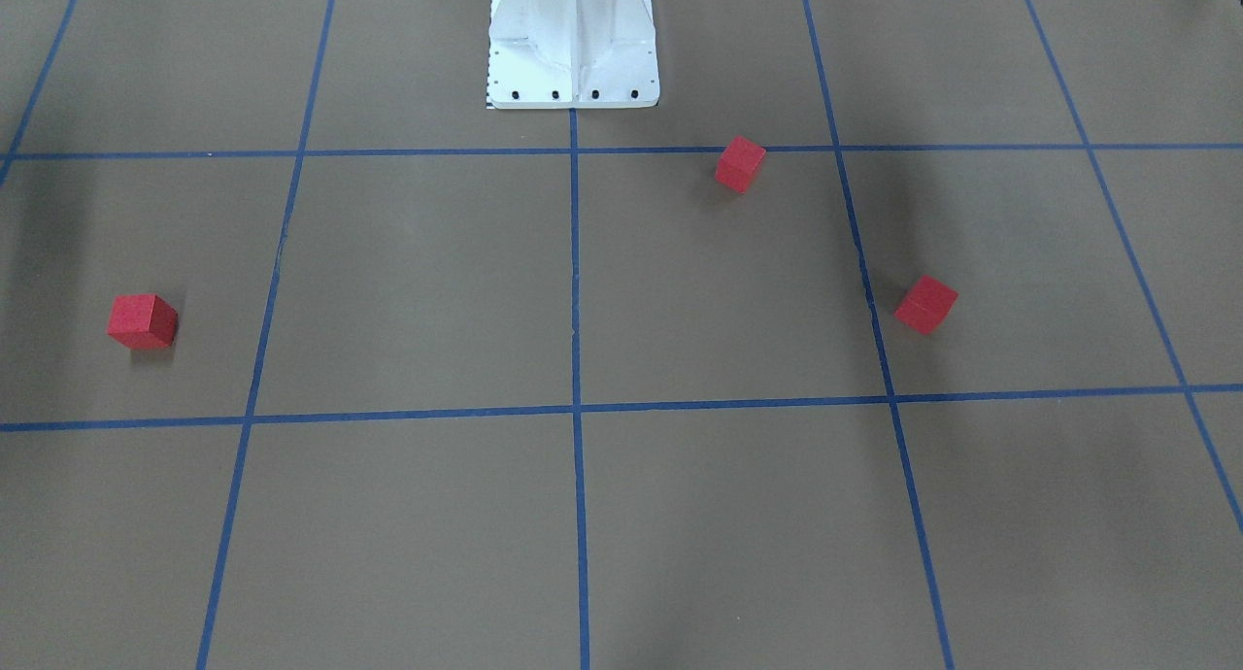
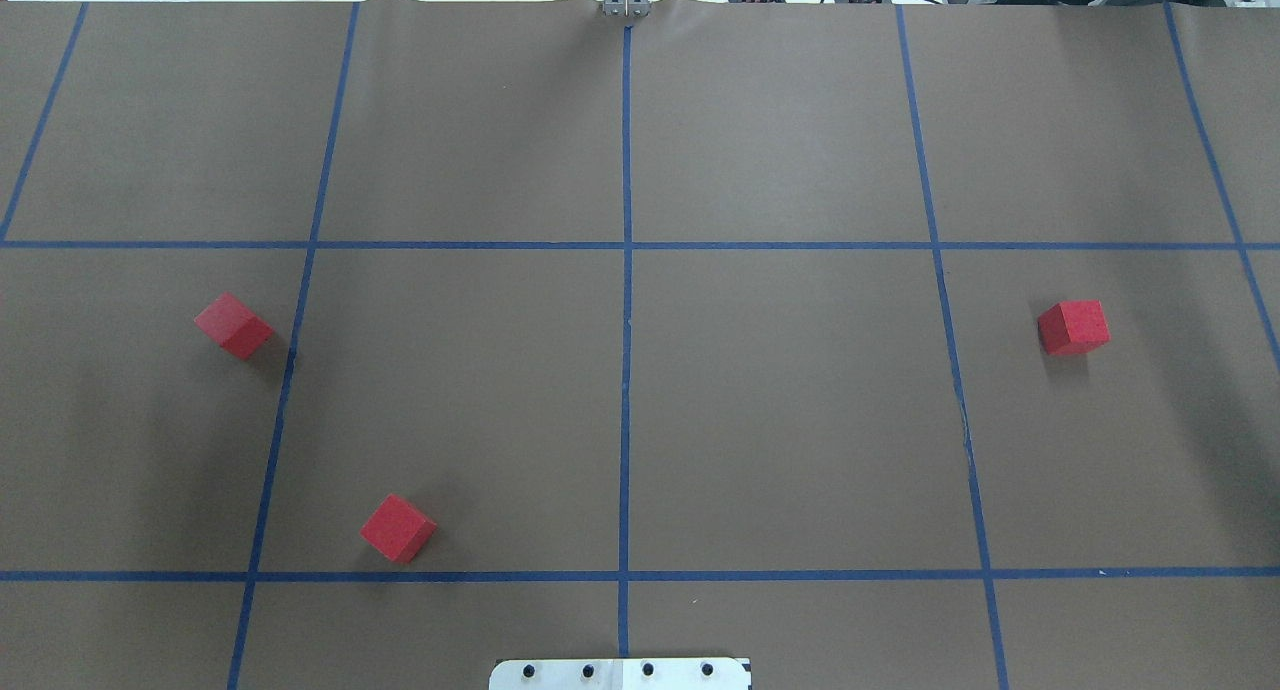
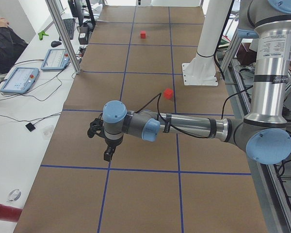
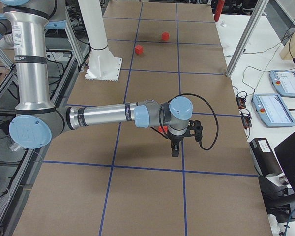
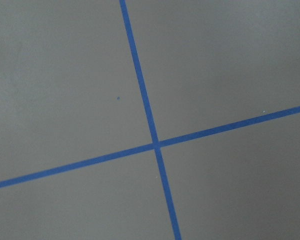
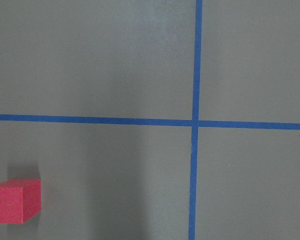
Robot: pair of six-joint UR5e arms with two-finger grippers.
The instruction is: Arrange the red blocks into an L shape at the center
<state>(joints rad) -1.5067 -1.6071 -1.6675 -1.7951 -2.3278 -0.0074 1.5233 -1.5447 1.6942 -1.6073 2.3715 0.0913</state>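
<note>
The left claw [image 3: 108, 154] and right claw [image 4: 175, 150] are hovering, and I cannot tell whether either is open or closed. Nor can I tell whether the right is moving or risks knocking the red block [image 6: 15, 201] beside it.

block [image 2: 233, 326] far left, block [image 2: 398, 528] left nearer robot base [image 2: 620, 673], block [image 2: 1073, 327] far right

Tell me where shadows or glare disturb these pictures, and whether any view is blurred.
Overhead exterior: soft shadow beside the far-left red block, no glare. Exterior front-facing: the white base is very bright. Right wrist-mounted: a dim shadow band near the right red block, slightly soft.
</note>
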